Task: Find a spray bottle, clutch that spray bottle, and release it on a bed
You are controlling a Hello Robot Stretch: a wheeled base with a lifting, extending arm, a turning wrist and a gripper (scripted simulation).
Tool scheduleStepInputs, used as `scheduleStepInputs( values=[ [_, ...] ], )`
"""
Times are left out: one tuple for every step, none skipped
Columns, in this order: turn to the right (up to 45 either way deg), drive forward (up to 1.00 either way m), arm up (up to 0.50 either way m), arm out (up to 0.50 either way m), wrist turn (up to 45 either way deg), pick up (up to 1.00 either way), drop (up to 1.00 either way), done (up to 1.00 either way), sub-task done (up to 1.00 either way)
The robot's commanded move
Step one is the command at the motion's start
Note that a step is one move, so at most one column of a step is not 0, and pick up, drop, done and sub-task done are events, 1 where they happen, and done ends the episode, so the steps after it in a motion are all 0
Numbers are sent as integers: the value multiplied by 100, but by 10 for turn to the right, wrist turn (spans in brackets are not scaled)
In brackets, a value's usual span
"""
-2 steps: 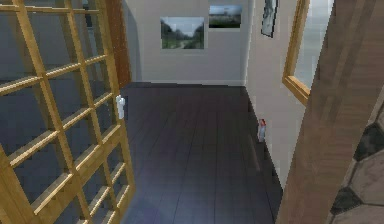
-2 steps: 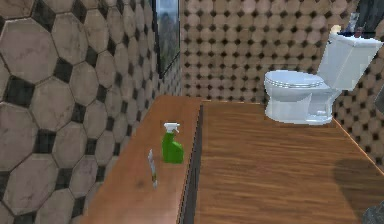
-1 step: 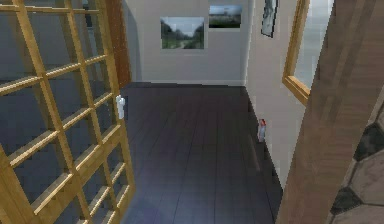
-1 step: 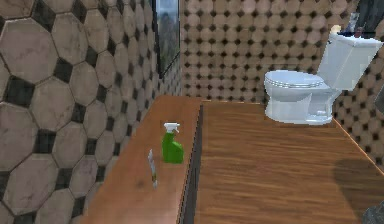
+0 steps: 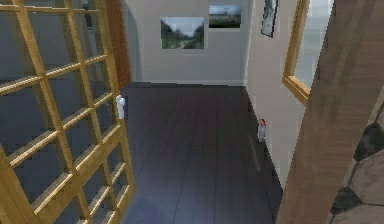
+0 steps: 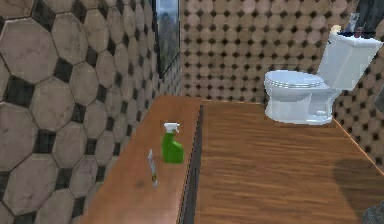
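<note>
- Arm side view: I cannot tell how the robot's fingers stand.
- The spray bottle [image 6: 173, 146] is green with a white top. It stands upright on a brown wooden strip [image 6: 130, 185], near the tiled wall [image 6: 70, 100].
- Any writing on it is too small to read.
- A thin little thing [image 6: 153, 166] just beside it is hard to make out.
- A white toilet [image 6: 300, 92] stands well apart.

Tiny floor blob [image 5: 262, 129] — unidentifiable
</note>
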Motion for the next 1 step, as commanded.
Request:
scheduleStepInputs(
  values=[
    [0, 0, 0, 42, 0, 0, 0, 0, 0]
  ],
)
